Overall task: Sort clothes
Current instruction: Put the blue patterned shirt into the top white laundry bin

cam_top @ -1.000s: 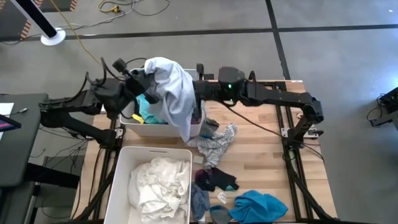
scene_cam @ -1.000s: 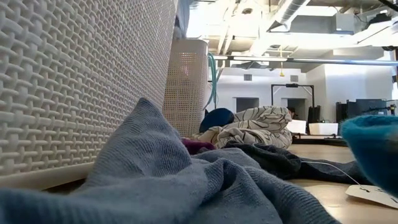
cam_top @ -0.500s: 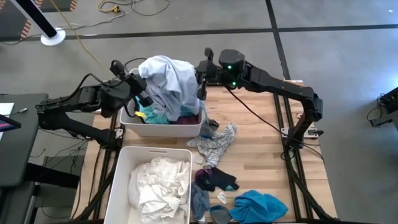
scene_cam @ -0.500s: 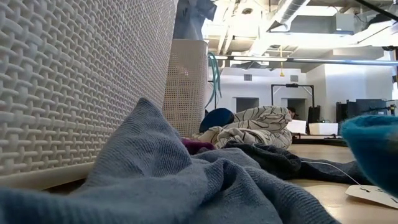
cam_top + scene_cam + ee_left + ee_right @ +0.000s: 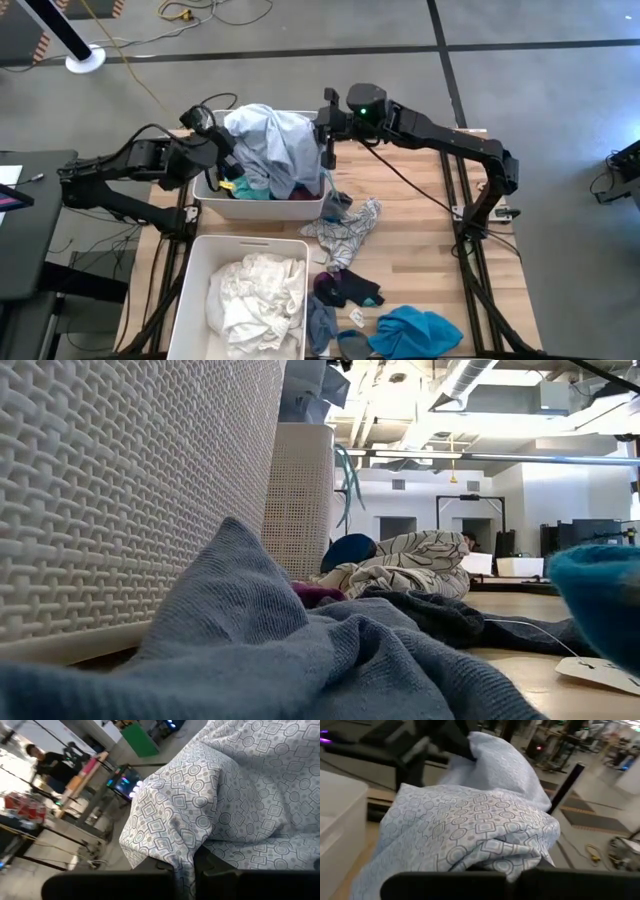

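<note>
A pale blue patterned garment [image 5: 270,145] lies heaped over the far white bin [image 5: 262,210], on teal [image 5: 245,188] and maroon [image 5: 302,190] clothes inside it. My left gripper [image 5: 215,152] is shut on the garment's left side. My right gripper [image 5: 326,135] is shut on its right side. The garment fills about half of the left wrist view [image 5: 235,795] and of the right wrist view [image 5: 470,815]. In the low view its top [image 5: 312,385] shows above the bin. My left gripper pinches a bunched fold of the garment [image 5: 184,860] between its two fingers, coming level from the table's left. The cloth bulges slack beyond the fingers and rests on the bin's contents. My right gripper pinches a gathered fold at the garment's right side [image 5: 520,862] between its two fingers, coming level from the table's right. The cloth lies slack in a heap beyond the fingers, over the bin.
A near white bin [image 5: 190,290] holds white clothes [image 5: 255,300]. On the wooden table lie a striped garment [image 5: 347,232], dark socks [image 5: 348,290], a grey piece [image 5: 320,325] and a bright blue one [image 5: 415,330]. Bare table shows at the right [image 5: 420,250].
Both grippers have come down over the far bin with the pale blue garment. Its long tail, which hung over the bin's near wall, has gathered into the bin. The garment now sits lower, in a bunched heap.
</note>
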Action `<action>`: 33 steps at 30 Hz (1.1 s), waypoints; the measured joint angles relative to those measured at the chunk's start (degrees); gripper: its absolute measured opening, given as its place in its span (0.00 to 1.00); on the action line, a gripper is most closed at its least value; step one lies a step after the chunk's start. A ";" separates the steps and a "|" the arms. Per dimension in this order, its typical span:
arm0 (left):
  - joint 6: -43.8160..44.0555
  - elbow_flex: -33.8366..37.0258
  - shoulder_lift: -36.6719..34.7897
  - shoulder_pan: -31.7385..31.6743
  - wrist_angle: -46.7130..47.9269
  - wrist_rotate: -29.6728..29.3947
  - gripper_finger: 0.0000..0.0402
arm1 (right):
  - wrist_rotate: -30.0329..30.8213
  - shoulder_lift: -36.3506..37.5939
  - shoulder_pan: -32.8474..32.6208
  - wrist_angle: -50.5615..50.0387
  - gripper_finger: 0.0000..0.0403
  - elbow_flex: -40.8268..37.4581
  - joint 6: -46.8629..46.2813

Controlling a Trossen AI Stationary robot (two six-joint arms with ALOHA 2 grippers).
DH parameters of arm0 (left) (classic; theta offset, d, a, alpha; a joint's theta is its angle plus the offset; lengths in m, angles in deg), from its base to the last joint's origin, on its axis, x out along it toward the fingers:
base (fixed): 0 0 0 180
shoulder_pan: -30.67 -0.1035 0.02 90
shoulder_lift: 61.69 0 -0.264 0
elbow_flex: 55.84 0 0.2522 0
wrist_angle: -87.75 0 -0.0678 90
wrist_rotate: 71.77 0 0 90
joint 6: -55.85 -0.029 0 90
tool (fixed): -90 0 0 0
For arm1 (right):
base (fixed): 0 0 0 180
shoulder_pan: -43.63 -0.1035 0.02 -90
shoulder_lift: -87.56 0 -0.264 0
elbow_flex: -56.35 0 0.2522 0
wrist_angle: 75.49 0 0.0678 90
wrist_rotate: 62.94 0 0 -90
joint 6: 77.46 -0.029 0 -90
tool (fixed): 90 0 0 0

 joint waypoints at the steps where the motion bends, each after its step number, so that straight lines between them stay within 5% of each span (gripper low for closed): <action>1: 0.68 0.62 0.00 0.00 0.08 0.49 0.01 | -0.19 0.00 -0.04 0.02 0.00 -0.54 -0.02; 14: 7.67 11.54 0.33 -0.79 -0.28 5.87 0.04 | -4.62 -0.11 -0.13 11.87 0.00 -14.92 -0.44; 24: 10.91 17.78 0.33 -4.15 -6.69 19.20 0.05 | -8.98 -0.12 -0.62 18.23 0.00 -22.86 -0.43; 33: 11.65 17.78 0.28 -4.37 -10.01 28.17 0.32 | -9.02 -0.11 -2.51 18.98 0.00 -25.61 0.23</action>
